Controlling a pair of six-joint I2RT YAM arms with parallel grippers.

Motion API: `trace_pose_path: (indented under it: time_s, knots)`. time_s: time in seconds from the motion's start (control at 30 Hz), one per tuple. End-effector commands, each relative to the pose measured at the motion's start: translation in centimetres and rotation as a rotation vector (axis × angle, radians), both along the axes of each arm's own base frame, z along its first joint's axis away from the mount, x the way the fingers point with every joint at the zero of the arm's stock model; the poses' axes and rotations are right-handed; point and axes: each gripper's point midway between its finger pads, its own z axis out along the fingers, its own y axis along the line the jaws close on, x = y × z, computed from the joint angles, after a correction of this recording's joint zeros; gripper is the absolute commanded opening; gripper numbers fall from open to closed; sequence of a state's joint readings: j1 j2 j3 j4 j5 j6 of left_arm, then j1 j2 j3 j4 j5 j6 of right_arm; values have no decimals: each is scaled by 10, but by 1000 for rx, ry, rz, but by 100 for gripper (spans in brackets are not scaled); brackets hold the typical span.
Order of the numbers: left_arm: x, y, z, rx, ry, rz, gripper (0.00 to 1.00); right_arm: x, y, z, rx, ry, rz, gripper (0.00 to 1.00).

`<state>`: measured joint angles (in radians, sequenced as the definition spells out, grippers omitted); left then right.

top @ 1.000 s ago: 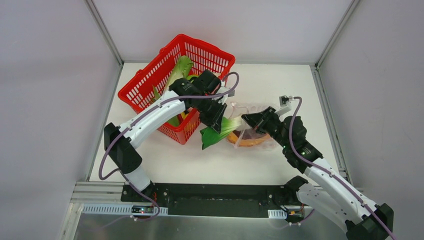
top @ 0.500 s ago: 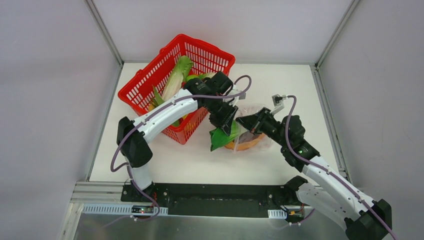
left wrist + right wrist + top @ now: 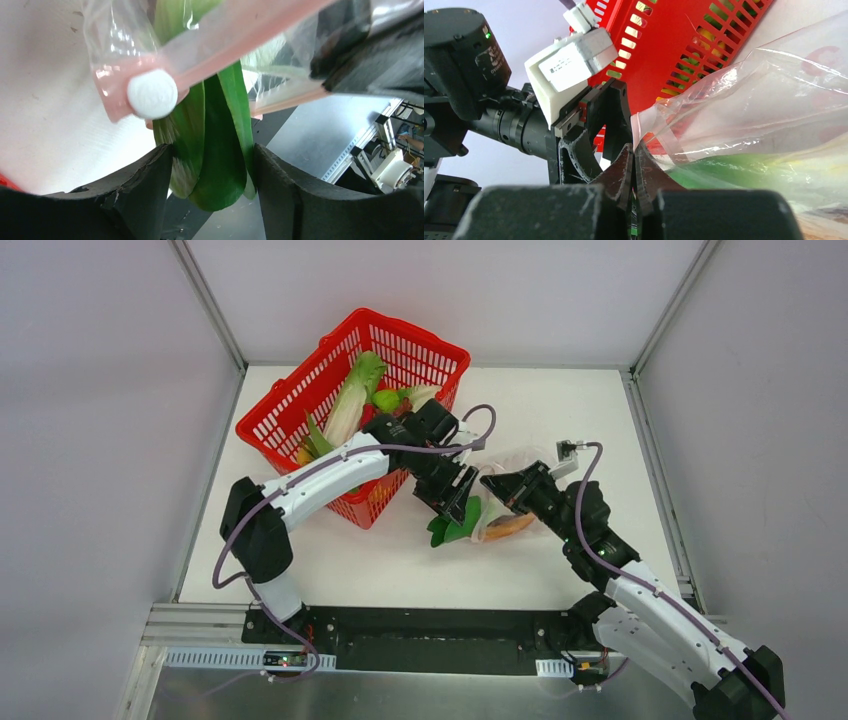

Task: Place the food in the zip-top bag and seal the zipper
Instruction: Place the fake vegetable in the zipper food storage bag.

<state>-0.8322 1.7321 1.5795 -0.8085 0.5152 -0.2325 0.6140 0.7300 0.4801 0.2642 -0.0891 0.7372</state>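
The clear zip-top bag (image 3: 522,466) lies right of the basket with an orange bun (image 3: 510,527) inside. My right gripper (image 3: 492,483) is shut on the bag's mouth edge (image 3: 640,131) and holds it up. The bok choy (image 3: 450,530) pokes into the mouth, white end inside and green leaves outside. My left gripper (image 3: 212,150) stands open around those leaves (image 3: 225,110), which hang loosely between its fingers. The pink zipper (image 3: 240,45) with its white slider (image 3: 152,93) crosses just above. Through the bag's film the right wrist view shows green (image 3: 749,172).
The red mesh basket (image 3: 295,372) stands at the back left, holding pale green leaves (image 3: 350,400) and other toy foods. It fills the background behind the bag in the right wrist view (image 3: 684,45). Grey walls enclose the white table.
My left gripper carried the bok choy right to the bag's mouth and then opened its jaws. The right gripper, still shut on the bag's edge, hardly moved.
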Motion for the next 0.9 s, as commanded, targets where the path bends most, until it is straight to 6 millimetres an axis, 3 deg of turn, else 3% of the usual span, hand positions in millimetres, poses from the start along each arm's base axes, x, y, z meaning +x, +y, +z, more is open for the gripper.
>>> trace_pose_path:
  time_s: [0.0,0.2,0.33,0.43,0.57,0.73,0.87]
  knots:
    - [-11,3,12,-51,-26,-16,59,5,-4,31,81,-73,-39,0]
    - [-4,12,8,13,-110,59,64,6,-2,31,89,-65,-35,0]
    - [-5,0,6,-23,-132,96,62,9,-2,35,115,-53,-50,0]
    - [-1,-7,5,-84,-158,149,45,11,-2,38,136,-37,-56,0]
    - [-5,-8,-4,-89,-130,153,33,13,-1,37,152,-14,-64,0]
    - [-1,-9,-5,-78,-150,168,4,15,0,34,157,3,-63,0]
    - [6,-12,15,-117,-207,185,0,15,0,30,140,12,-60,0]
